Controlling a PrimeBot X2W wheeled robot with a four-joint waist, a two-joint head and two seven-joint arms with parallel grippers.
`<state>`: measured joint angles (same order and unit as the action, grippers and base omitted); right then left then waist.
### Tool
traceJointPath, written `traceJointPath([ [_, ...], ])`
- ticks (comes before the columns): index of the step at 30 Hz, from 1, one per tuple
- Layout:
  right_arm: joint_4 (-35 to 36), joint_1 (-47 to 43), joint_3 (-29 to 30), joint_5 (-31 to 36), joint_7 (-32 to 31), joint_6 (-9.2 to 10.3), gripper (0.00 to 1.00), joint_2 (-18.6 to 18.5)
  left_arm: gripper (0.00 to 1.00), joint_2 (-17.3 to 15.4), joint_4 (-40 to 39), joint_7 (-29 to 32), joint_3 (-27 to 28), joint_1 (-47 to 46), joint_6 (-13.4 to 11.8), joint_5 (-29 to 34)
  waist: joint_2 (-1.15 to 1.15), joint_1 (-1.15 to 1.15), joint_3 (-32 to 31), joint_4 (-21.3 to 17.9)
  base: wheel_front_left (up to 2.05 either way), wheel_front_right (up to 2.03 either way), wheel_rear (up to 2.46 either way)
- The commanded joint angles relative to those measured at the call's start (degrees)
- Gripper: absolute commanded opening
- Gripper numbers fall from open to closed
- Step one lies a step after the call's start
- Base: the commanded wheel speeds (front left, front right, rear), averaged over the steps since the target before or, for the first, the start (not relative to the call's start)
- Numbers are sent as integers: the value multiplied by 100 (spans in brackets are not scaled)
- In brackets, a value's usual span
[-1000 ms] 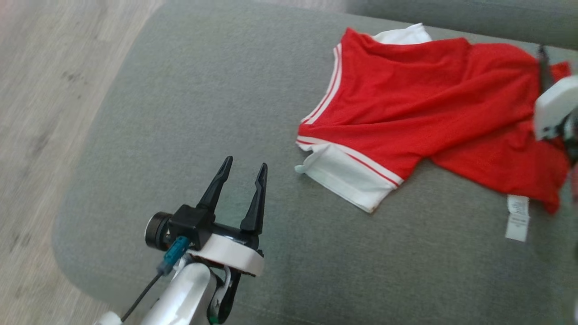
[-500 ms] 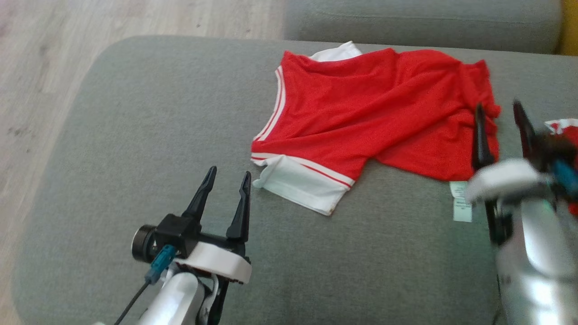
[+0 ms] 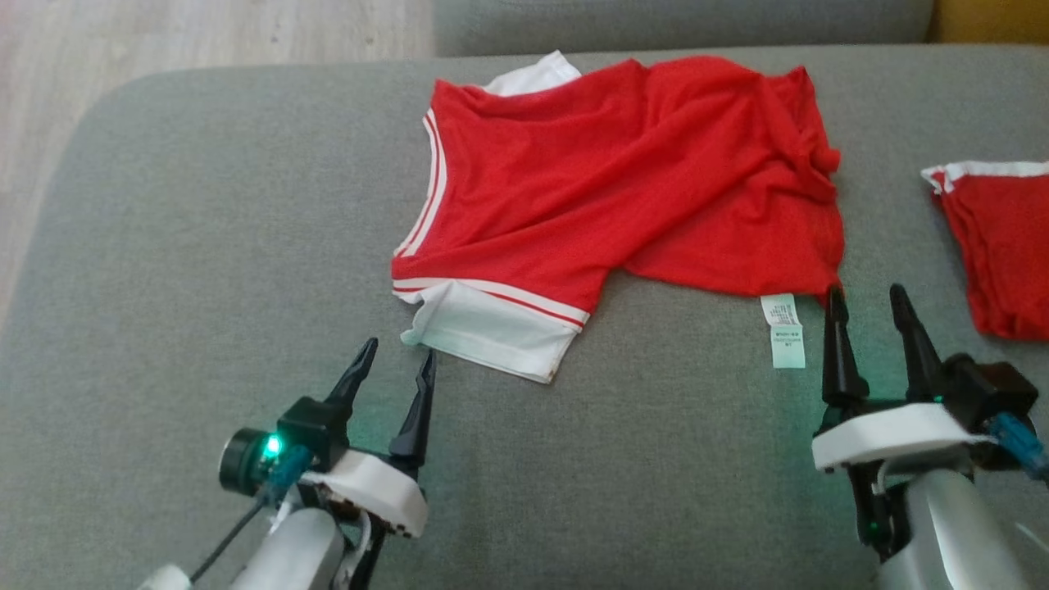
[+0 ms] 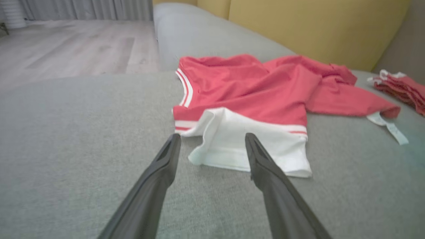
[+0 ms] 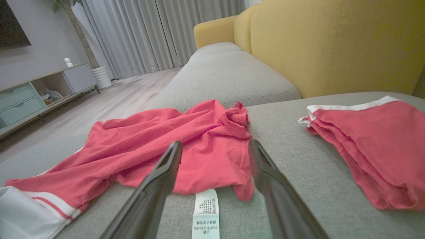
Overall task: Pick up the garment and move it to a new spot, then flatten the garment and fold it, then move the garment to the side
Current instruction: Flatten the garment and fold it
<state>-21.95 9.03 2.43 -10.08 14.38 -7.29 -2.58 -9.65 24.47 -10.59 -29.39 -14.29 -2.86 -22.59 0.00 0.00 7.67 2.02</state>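
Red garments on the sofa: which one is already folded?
The small red garment at the head view's right edge, stacked in neat layers. The larger garment in the middle lies spread and wrinkled, care label sticking out.

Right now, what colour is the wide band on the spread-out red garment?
White; the band shows best in the left wrist view.

The garment [image 3: 623, 180] is matt red mesh cloth with smooth white bands. The sofa seat [image 3: 205, 246] is coarse grey woven fabric, its yellow backrest [image 5: 332, 43] matt fabric too. The floor [image 4: 66, 49] is matt wood. The left gripper [image 3: 399, 350] and right gripper [image 3: 867, 290] are matt dark plastic.
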Motion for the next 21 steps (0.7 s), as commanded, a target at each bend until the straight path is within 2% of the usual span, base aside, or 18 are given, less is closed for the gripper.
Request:
traceJointPath([
  [1,239,243,-158,2,62,-20,100,-31,100,-159,-13,54,137,-412,92,73,0,0,138,-103,0,0,0],
  [5,295,279,-150,27,62,-20,100,-31,100,-308,520,210,31,-788,231,192,0,0,306,-212,0,0,0],
  [21,271,354,-185,-11,62,-20,100,-30,100,-288,1474,83,-103,-1399,468,207,0,0,575,-372,0,0,0],
])
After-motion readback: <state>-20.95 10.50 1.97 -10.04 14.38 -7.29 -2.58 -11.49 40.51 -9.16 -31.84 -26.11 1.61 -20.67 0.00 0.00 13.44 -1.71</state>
